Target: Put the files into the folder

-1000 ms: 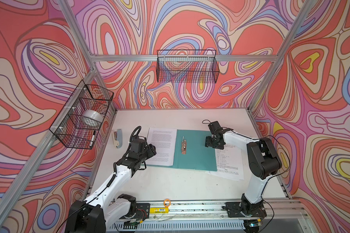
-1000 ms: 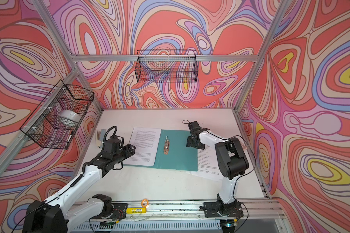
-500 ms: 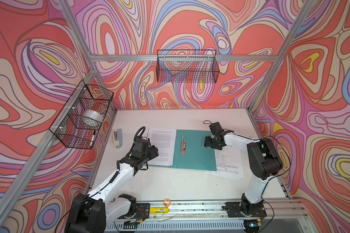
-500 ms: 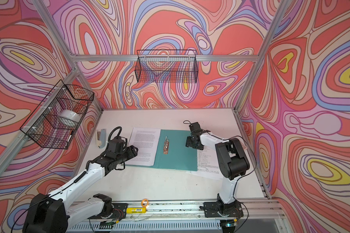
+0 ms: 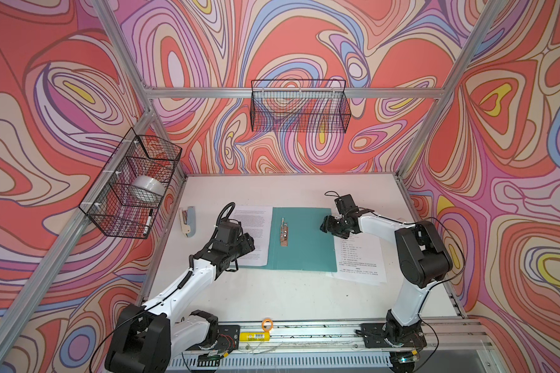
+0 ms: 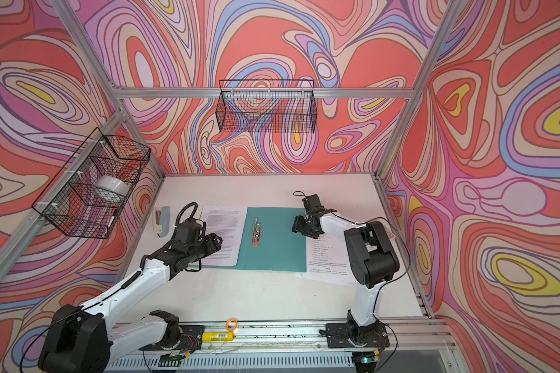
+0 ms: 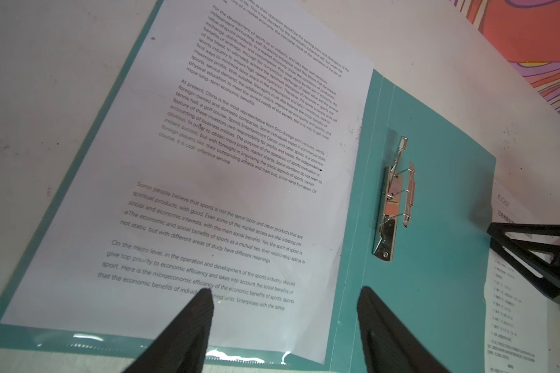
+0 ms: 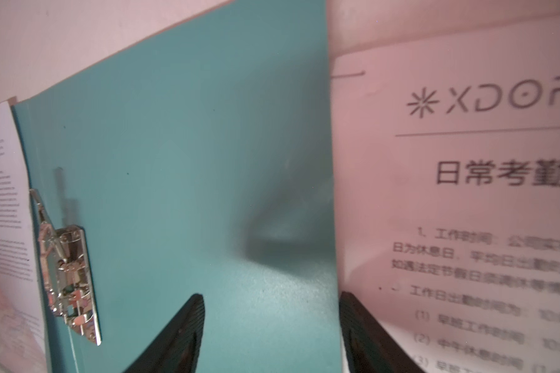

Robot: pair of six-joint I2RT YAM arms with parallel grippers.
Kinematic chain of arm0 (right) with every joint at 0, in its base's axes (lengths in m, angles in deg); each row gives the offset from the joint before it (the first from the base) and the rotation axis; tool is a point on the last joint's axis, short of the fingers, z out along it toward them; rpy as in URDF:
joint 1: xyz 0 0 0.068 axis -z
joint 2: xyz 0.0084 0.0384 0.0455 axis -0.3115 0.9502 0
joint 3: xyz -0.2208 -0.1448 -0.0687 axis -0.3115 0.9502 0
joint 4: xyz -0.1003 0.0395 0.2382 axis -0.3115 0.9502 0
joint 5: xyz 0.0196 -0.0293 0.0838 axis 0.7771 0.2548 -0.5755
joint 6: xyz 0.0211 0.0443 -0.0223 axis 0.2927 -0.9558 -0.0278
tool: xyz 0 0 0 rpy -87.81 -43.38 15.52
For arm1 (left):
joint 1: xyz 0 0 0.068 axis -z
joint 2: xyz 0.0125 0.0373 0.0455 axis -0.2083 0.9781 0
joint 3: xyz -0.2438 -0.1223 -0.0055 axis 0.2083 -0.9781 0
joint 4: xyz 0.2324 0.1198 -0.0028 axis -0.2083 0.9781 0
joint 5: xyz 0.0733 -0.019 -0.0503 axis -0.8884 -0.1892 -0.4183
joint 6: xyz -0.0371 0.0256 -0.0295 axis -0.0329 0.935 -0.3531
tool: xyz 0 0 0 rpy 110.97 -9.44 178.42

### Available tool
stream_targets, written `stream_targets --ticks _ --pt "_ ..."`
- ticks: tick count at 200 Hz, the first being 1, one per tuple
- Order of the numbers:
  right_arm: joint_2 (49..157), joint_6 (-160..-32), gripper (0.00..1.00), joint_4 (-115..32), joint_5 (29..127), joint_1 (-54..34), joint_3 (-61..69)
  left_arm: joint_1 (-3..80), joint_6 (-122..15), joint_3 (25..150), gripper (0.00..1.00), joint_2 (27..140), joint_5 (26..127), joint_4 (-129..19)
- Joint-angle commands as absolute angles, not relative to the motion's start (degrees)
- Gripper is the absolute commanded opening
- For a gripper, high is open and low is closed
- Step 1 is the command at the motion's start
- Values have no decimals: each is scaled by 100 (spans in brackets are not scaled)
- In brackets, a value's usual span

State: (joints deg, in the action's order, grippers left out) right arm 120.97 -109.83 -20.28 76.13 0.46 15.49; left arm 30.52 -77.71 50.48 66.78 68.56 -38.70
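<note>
- Lying open and flat on the white table point(image 5: 288, 297), one teal folder point(image 5: 304, 245) holds one densely printed sheet point(image 5: 253, 232) on its left flap. One metal clip point(image 5: 284, 232) sits on its right flap, just beside the spine.
- Just right of the folder and outside it lie the loose sheets point(image 5: 359, 261), printed with a heading and sparse lines. They are partly tucked under the folder's right edge. Offset edges show at least two; the exact count I cannot tell.
- One left gripper point(image 7: 285, 300) is over the near part of the folder's left flap, jaws apart with nothing between them. One finger is over the densely printed sheet, one over the teal beside the spine.
- One right gripper point(image 8: 272, 300) is at the folder's right edge, towards its far corner, jaws apart and clamping nothing. One finger is over the teal flap, one over the loose sheets.
- One grey-blue stapler point(image 5: 188, 221) lies left of the folder, apart from it.
- Two wire baskets hang on the walls.
  - The side basket point(image 5: 110, 206), up and left of the folder, carries one tape roll point(image 5: 147, 189) in a middle compartment and one marker pen point(image 5: 147, 221) in the compartment next to it.
  - The back basket point(image 5: 299, 108) hangs beyond the folder's far edge.
- On the front rail, nearer than the folder, are one orange ring point(image 5: 267, 324) and one yellow cylinder point(image 5: 254, 336).
</note>
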Motion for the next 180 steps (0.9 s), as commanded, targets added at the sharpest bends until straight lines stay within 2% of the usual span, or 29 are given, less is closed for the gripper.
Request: stream_targets --ticks 1,60,100,135,180 --pt "12050 -11136 67 -2300 7126 10 1500 3125 -7708 5252 71 6762 6787 -3945" --pt "12343 -11252 67 -2260 7337 -365 1201 3403 -7598 5554 72 7166 6793 -4051" --pt "11006 -11344 69 -2188 8144 281 1767 4084 -7146 6598 74 8264 7243 -4227" --pt "10106 -10957 69 -1598 8802 471 1854 4548 -7162 7463 76 9477 8139 -5097" --pt "8968 -10952 69 -1397 8786 736 2093 4932 -7172 9164 91 11350 9098 -5807"
